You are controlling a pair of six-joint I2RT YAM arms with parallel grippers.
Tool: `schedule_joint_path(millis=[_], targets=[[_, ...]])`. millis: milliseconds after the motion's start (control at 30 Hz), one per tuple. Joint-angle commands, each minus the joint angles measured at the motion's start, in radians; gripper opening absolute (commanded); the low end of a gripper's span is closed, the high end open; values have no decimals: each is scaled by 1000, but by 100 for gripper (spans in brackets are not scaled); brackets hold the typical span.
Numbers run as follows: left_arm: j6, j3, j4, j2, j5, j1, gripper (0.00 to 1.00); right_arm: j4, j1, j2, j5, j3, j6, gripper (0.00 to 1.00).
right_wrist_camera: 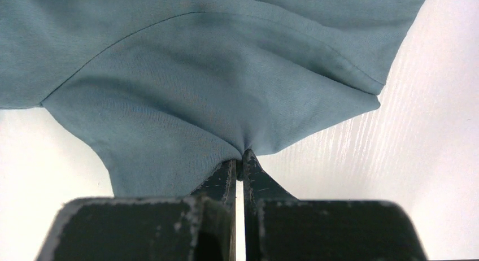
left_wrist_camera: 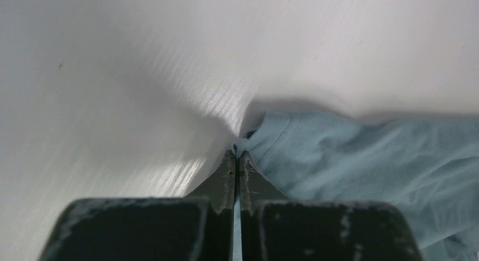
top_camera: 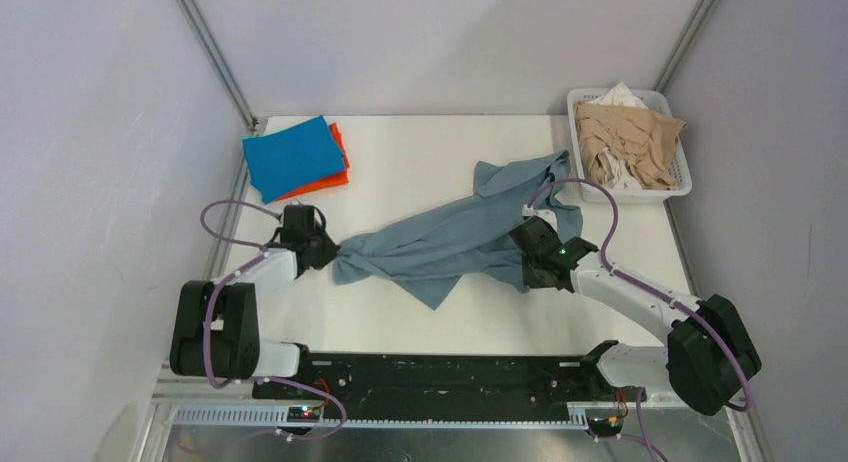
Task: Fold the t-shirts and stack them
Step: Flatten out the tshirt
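Note:
The large grey-blue t-shirt (top_camera: 450, 237) lies bunched between my two grippers on the middle of the table. My left gripper (top_camera: 330, 252) is shut on its left end; in the left wrist view (left_wrist_camera: 237, 153) the jaws pinch a hemmed corner of the fabric (left_wrist_camera: 361, 159). My right gripper (top_camera: 522, 244) is shut on its right part; in the right wrist view (right_wrist_camera: 242, 158) the cloth (right_wrist_camera: 197, 74) gathers into the closed jaws. A folded bright blue t-shirt (top_camera: 293, 157) lies on a folded orange one (top_camera: 336, 178) at the back left.
A white slatted basket (top_camera: 680, 182) at the back right holds beige (top_camera: 630, 137) and white garments. The shirt's far end reaches close to the basket. The white table (top_camera: 420, 152) shows between the stack and the shirt.

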Motion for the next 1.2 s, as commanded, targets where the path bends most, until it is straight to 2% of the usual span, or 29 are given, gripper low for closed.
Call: schedule_joint_path(millis=[0,167,367,533,700,867,967,1033,1167], targets=[[8,-18,14,-98,-53,-6,0,-8,3,-7,44,-2,8,0],[19,-39,-12,-294,-124,-11,0,-10,0,-74,75,11,18,0],[32,-26,-13,-573,-126,-50,0,12,1,-227,107,97,-6,0],[46,97,-24,-761,-128,-75,0,103,7,-373,115,238,-124,0],[83,250,-68,-858,-156,-76,0,147,17,-465,119,400,-309,0],[121,430,-105,-921,-149,-76,0,149,34,-496,24,606,-431,0],[129,519,-122,-949,-158,-77,0,187,36,-520,-39,671,-467,0],[143,593,-135,-956,-152,-77,0,182,37,-523,-132,731,-497,0],[186,794,-205,-942,-105,-77,0,79,38,-486,-359,974,-507,0]])
